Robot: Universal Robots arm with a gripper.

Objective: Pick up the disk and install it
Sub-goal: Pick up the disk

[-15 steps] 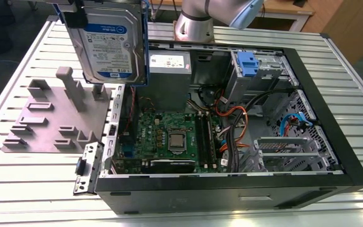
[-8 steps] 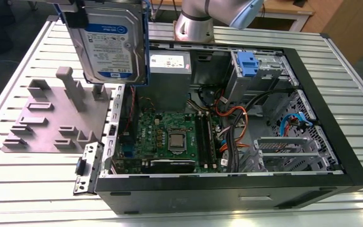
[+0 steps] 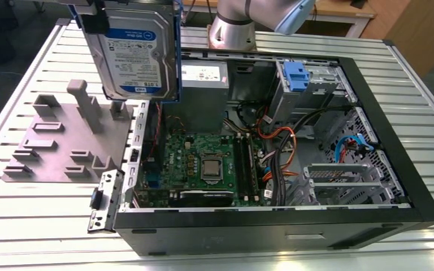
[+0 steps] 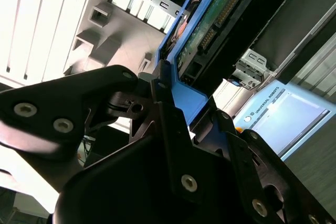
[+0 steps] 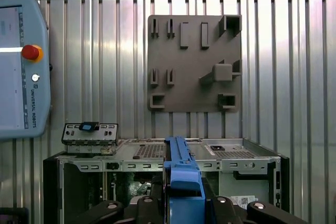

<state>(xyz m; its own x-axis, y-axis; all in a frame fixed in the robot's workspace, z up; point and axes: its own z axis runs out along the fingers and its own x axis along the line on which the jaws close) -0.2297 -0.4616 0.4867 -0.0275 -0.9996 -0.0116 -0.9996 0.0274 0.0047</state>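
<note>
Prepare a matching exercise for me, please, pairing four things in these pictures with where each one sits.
Things:
1. the disk
2. grey fixture plate
3. green motherboard
4. blue latch tab

Places:
A. on the silver drive cage inside the case
B. lying on the slatted table beside the case
C. held in the air by the gripper
D. flat on the floor of the case

Pairs: 1-C; 2-B; 3-D; 4-A.
</note>
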